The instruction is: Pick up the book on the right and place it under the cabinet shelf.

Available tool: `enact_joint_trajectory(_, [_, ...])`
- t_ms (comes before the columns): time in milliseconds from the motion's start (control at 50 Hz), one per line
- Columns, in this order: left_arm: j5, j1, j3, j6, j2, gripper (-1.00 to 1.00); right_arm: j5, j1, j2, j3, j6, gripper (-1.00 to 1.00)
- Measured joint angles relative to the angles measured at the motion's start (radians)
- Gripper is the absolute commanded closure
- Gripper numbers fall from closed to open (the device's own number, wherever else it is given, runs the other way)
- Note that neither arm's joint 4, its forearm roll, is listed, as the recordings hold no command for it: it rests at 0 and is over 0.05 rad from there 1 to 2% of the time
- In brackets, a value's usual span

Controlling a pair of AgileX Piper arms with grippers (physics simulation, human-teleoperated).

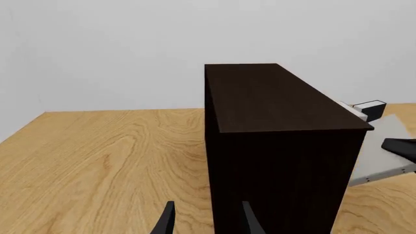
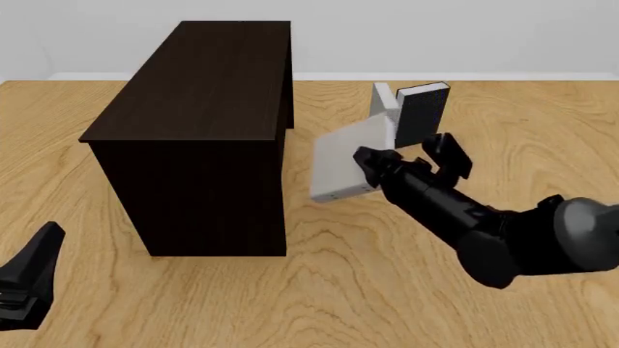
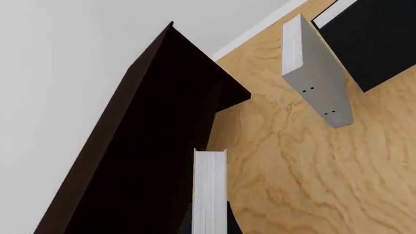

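The light-grey book (image 2: 341,168) hangs tilted above the table, just right of the tall dark cabinet shelf (image 2: 198,109). My right gripper (image 2: 370,165) is shut on the book's right edge. The right wrist view shows the book's white page edge (image 3: 209,187) between the fingers, with the cabinet shelf (image 3: 143,146) close beside it. My left gripper (image 2: 29,283) is at the near left of the table, apart from the cabinet. In the left wrist view its fingers (image 1: 166,220) stand open in front of the cabinet shelf (image 1: 279,151), and the book (image 1: 383,148) shows beyond it.
A narrow upright grey slab (image 2: 384,109) and a black-covered book (image 2: 422,114) stand behind the held book, toward the back of the table. They also show in the right wrist view: slab (image 3: 318,78), black book (image 3: 370,39). A white wall rises behind the wooden table (image 2: 387,290).
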Motion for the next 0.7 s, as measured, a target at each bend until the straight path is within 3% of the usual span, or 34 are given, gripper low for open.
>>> enact_joint_trajectory(700, [0.000,0.000,0.000,0.000,0.000,-1.00,-0.157,0.008,0.233,-0.098,0.089,1.00])
